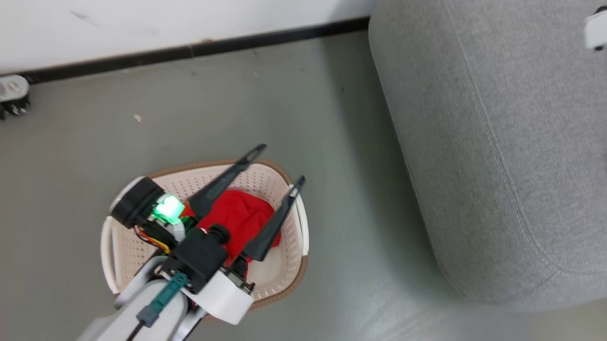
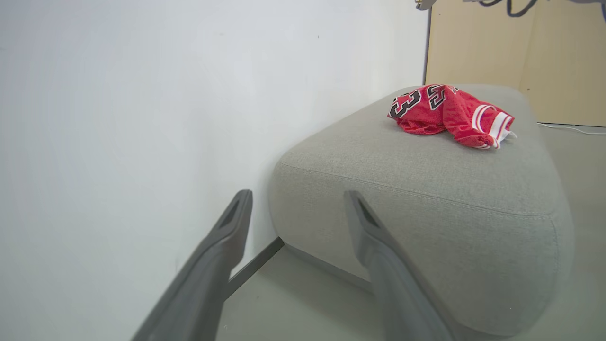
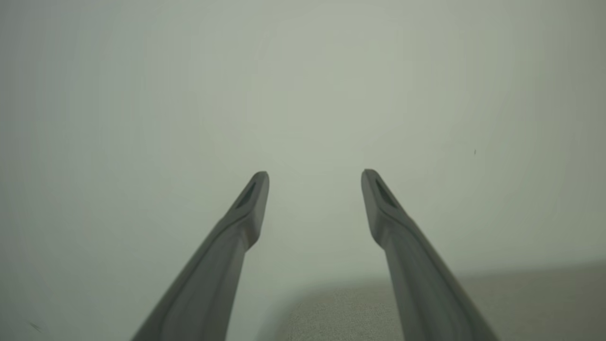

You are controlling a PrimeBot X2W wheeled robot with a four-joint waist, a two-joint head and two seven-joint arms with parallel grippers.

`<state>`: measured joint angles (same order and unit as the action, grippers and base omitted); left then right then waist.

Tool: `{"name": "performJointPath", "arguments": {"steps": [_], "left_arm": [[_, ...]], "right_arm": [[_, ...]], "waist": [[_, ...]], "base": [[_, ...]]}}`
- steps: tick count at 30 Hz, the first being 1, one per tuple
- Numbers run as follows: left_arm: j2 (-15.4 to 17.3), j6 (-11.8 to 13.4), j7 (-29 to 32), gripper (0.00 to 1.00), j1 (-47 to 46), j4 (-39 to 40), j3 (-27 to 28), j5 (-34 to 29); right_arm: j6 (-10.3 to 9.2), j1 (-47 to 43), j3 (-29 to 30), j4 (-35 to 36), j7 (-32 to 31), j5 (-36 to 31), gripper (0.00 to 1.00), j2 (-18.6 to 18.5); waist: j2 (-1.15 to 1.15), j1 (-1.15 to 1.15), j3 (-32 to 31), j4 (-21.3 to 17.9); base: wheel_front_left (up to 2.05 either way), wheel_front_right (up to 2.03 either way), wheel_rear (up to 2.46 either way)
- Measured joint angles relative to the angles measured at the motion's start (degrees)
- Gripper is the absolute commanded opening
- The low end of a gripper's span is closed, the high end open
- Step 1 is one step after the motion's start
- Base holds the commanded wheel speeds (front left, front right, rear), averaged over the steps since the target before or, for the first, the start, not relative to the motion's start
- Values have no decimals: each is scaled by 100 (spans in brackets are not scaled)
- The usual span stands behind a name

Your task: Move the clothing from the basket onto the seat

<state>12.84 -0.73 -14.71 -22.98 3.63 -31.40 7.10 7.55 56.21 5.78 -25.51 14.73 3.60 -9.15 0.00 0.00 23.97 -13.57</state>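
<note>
1. My L end effector [image 1: 281, 163]: fingers spread apart, nothing between them. It hangs over the basket [image 1: 124, 250], tips pointing past the far rim.
2. Plain red piece [image 1: 236, 213] lies bunched on the basket's bottom, below my L fingers in head view; can't tell if they touch it.
3. My R end effector [image 3: 316, 174]: fingers apart too, empty, facing a pale blank surface [image 3: 142, 94], w/ a strip of grey fabric at the bottom of R wrist view.
4. Jersey [image 2: 445, 113] w/ black "23" sits crumpled on top of the seat [image 2: 416, 189], toward its far end in L wrist view.
5. Basket stands on the grey floor [image 1: 82, 157], near the seat but apart from it; seat's end is just beside the white wall [image 2: 118, 118].
</note>
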Motion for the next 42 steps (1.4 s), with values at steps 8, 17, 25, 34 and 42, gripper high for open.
{"name": "performJointPath", "arguments": {"steps": [8,17,25,34,42], "left_arm": [[-82,160,0,100,286,5,533,107],[-257,218,0,100,771,-66,920,248],[-602,266,0,100,1222,-114,1340,542],[-671,252,1,100,1768,-493,1581,527],[-781,256,1,100,2082,-795,1836,486]], "right_arm": [[0,-682,-639,279,0,151,100,-18],[1,-1450,-1202,366,0,252,100,-152],[0,-2178,-1345,495,0,497,100,-152],[0,-2929,-1355,611,-1,608,100,-153],[0,-3771,-1352,700,-2,650,100,-58]], "waist": [[0,0,-511,237],[0,0,-1027,507],[0,0,-1457,744],[0,0,-1846,957],[0,0,-2173,1136]], "base": [[0,0,0],[0,0,0],[0,0,0],[0,0,0],[0,0,0]]}}
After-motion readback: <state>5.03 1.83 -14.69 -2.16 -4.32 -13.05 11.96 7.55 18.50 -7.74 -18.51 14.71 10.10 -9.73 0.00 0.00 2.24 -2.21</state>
